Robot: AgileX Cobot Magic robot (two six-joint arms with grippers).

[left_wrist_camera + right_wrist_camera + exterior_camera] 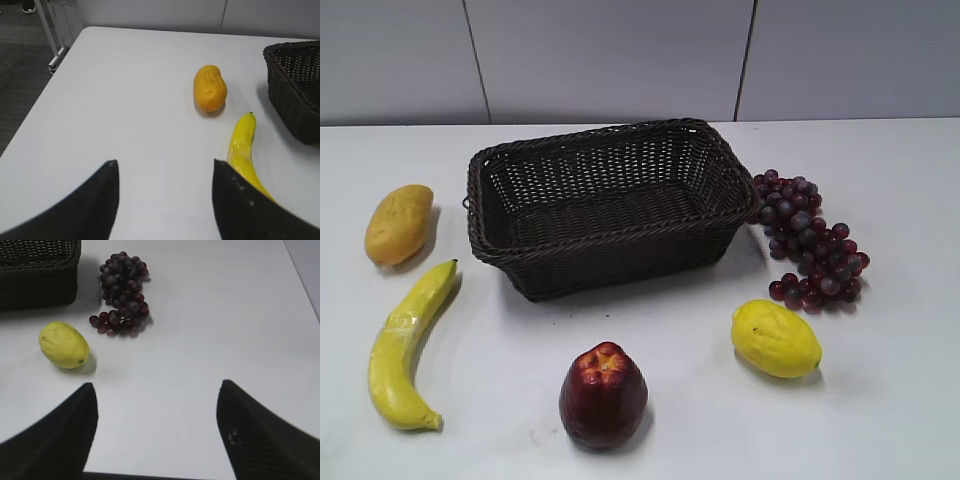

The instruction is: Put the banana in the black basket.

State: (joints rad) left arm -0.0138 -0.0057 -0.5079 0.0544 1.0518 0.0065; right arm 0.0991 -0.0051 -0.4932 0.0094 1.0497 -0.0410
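1. Banana (405,345) lies flat on the white surface (880,400), near-left of the black basket (610,205), clear of its wall. Its tip points far-right toward the basket; stem end is nearest us. A glossy wrap patch sits about mid-length.
2. Basket looks empty. Nothing placed yet, so we judge the step in hand to be the reach and grasp.
3. Left hand (165,200) is partly open, holding nothing, above bare surface just left of the banana. Right hand (155,435) is open and likewise empty, out by the lemon (63,345) and grapes (121,292).
4. We favour the left hand: it is on the banana's side. It should shift right and centre over the middle, fingers across the narrow width rather than along the curve.
5. The wrap patch may be slick; we close firmly, slightly off it.
6. Mango-like fruit (398,224) sits just far of the tip; we keep clear of it.
7. Lift well over the braided rim before moving right and releasing lengthwise.
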